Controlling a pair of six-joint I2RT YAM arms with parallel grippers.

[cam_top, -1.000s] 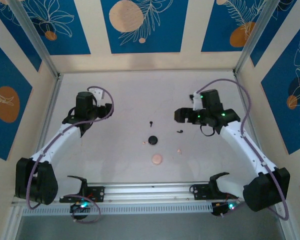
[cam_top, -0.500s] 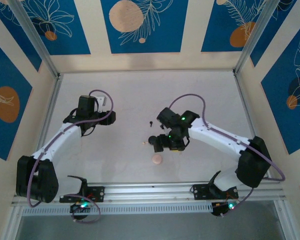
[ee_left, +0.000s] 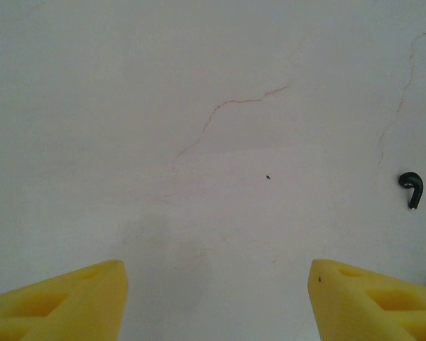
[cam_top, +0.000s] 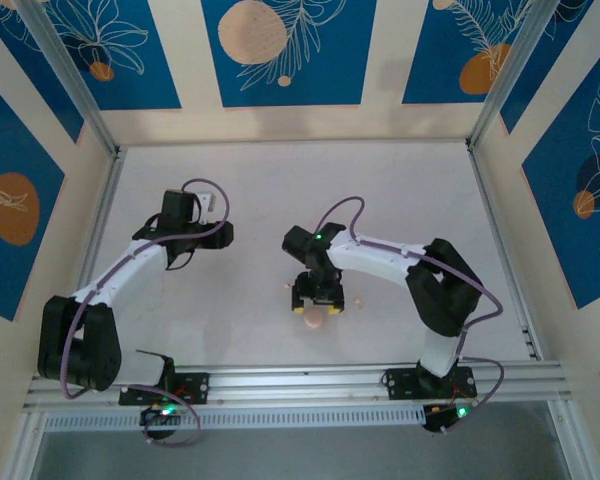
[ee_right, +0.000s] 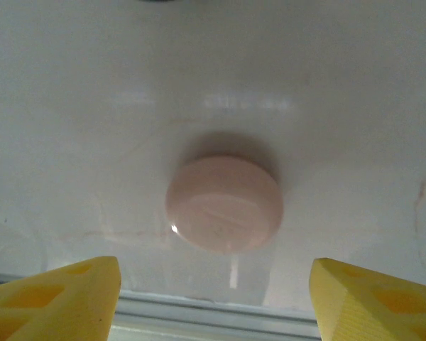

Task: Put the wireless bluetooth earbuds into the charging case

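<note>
The left gripper hangs over the bare table on the left, well apart from the rest. From overhead I can't read its jaws. Its wrist cam settles it: yellow fingers spread wide, nothing btwn them. A black earbud lies on the table ahead of it and off to the right, stem hooked, close to the frame edge.

Mid-table, the right gripper is just above the pink case. The arm covers the spot behind it. On the right wrist cam the case is round w/ its lid closed. It lies ahead of the wide-open, empty fingers, not touching them. A metal rail crosses the bottom.

Just right of the gripper is a pale speck, prob. a pink earbud. It's too small to be sure.
</note>
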